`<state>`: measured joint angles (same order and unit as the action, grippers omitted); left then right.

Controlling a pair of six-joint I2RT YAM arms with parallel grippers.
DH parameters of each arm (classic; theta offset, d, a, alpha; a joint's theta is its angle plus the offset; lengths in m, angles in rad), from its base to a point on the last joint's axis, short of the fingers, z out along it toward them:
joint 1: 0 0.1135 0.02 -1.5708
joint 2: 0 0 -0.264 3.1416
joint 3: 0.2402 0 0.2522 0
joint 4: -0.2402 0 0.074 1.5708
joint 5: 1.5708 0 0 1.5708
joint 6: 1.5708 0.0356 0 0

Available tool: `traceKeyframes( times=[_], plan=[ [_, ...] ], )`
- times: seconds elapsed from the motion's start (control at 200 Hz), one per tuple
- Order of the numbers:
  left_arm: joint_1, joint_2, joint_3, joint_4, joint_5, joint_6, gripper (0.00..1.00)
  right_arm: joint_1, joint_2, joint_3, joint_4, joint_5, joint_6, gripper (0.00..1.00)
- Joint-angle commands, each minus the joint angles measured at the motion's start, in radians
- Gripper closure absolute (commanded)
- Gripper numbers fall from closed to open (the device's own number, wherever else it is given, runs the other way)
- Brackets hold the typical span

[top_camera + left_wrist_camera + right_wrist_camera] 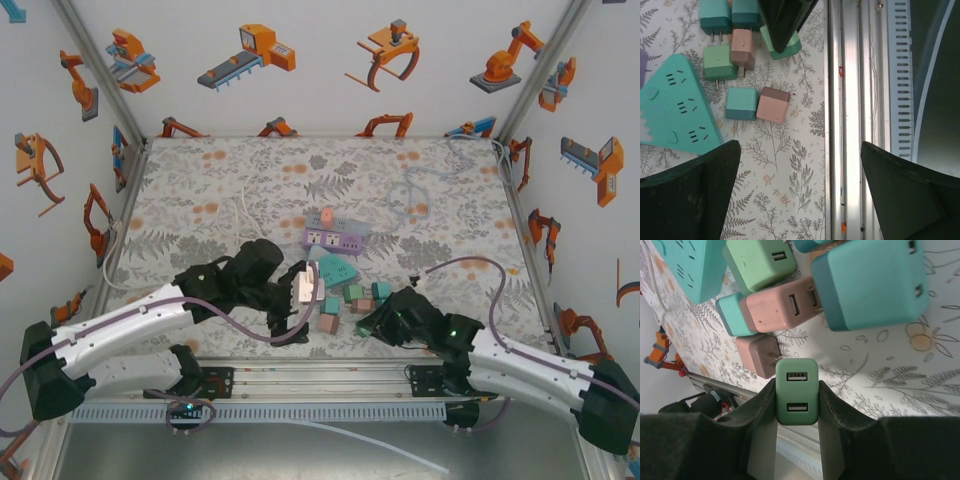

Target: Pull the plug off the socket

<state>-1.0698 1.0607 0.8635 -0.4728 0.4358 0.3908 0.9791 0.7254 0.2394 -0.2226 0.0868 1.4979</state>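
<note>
Aluminium rail [320, 378], then fern-print tabletop [250, 175], robot-sticker walls [320, 100] around.

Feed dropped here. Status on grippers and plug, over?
Left gripper open, empty. Right gripper shut on green plug. Loose plugs clustered beside teal power strip.

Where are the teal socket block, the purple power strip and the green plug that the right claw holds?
teal socket block [675, 107]: left wrist view, its slotted top face.
purple power strip [335, 239]: top external view, its top face.
green plug [796, 392]: right wrist view, between its two USB ports.
</note>
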Motion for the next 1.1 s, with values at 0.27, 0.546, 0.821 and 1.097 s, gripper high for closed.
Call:
traceKeyframes(
  times=[0.27,0.546,0.821,1.097],
  plan=[
    [-0.036,0.046,0.003,-0.053,-0.048,0.074,0.03,0.087,0.120,-0.049,0.222,0.204,0.094,0.91],
    [-0.036,0.037,-0.006,-0.031,-0.062,0.063,0.03,0.128,0.116,-0.057,0.168,0.231,0.127,0.67],
    [-0.036,0.057,0.003,-0.047,-0.097,0.044,0.03,0.135,0.064,-0.052,0.054,0.240,0.145,0.56],
    [-0.036,0.033,-0.013,-0.010,-0.118,0.041,0.03,0.135,-0.057,-0.032,-0.117,0.250,0.143,0.52]
  ],
)
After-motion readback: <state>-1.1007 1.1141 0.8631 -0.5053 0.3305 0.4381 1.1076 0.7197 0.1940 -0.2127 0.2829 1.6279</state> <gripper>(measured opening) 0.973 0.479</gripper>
